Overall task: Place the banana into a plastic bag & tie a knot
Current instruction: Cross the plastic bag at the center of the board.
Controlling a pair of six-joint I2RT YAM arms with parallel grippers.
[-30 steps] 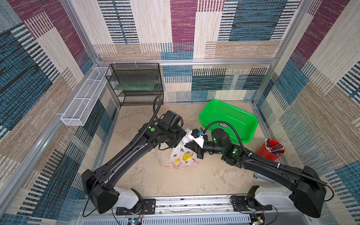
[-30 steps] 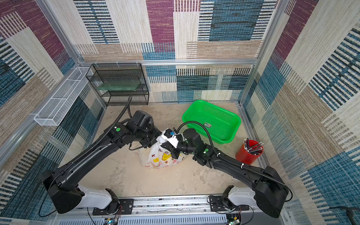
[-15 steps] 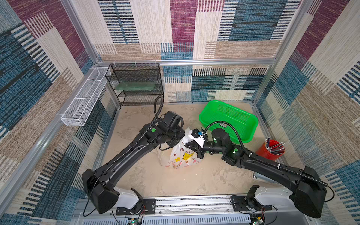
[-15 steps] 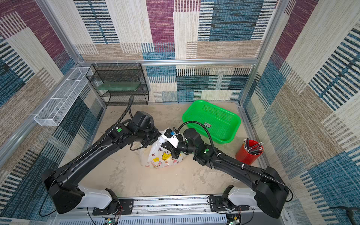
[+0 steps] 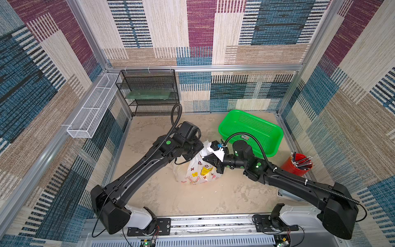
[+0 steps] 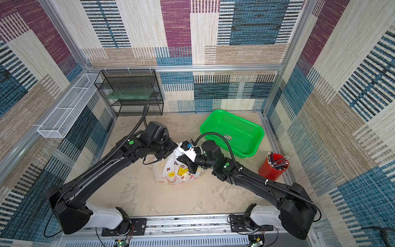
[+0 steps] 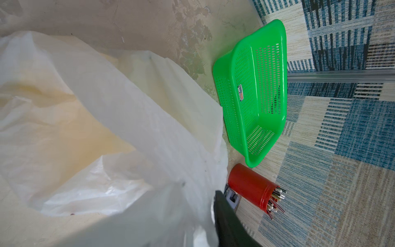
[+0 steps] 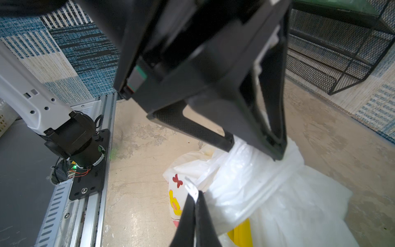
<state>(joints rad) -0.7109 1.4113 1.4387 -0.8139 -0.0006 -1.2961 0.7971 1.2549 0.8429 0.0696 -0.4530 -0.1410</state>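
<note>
plastic bag (image 5: 198,171): on the surface (image 5: 188,203) near the green basket (image 5: 250,132), on its left-arm side; cartoon prints face the arm bases, neck gathered.
left end effector (image 8: 254,147): narrowed around the gathered neck, with plastic filling the gap between both fingers.
right end effector (image 8: 195,197): pinched tight on a thin white handle strip (image 8: 191,188).
red pencil cup (image 5: 296,165): near the basket, on the side away from the bag.
black wire shelf (image 5: 149,92): well apart from the basket, at the back wall.
</note>
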